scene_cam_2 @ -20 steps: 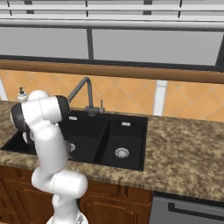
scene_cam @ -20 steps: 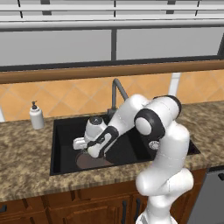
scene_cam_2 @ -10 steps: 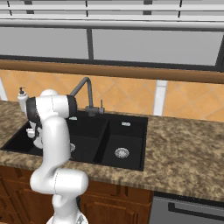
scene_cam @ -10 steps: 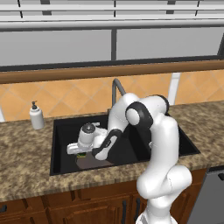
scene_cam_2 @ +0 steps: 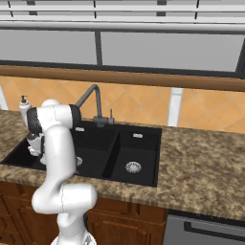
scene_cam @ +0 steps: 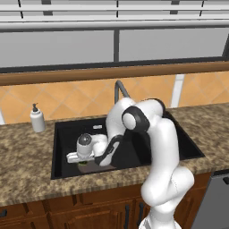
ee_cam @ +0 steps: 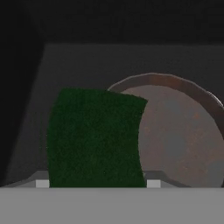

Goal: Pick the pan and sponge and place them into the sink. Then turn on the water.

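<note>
The small green rectangular sponge (ee_cam: 96, 138) sits directly in front of the hand camera, between the two-finger gripper (scene_cam: 82, 161) jaws, which are closed on it at roughly half width. In the left base view a green sliver shows just under the white hand, low inside the larger basin of the black rectangular double-basin sink (scene_cam: 179, 145).

The round shallow dark brown-grey frying pan (ee_cam: 179, 140) lies on the basin floor just beyond the sponge. In the hand view the sponge overlaps the pan's left edge. Whether the two touch cannot be told. The pan's handle is hidden.

The white arm reaches down from the counter edge into the larger basin, with the forearm crossing over the basin's front half. In the right base view the arm's upper links cover most of that basin; the smaller basin with its round silver drain (scene_cam_2: 133, 167) lies open beside it.

The grey angular gooseneck faucet (scene_cam_2: 93, 103) stands at the sink's rear rim, behind the arm. A white soap dispenser bottle (scene_cam: 37, 118) stands on the speckled brown stone counter (scene_cam: 27, 170), well apart from the gripper.
</note>
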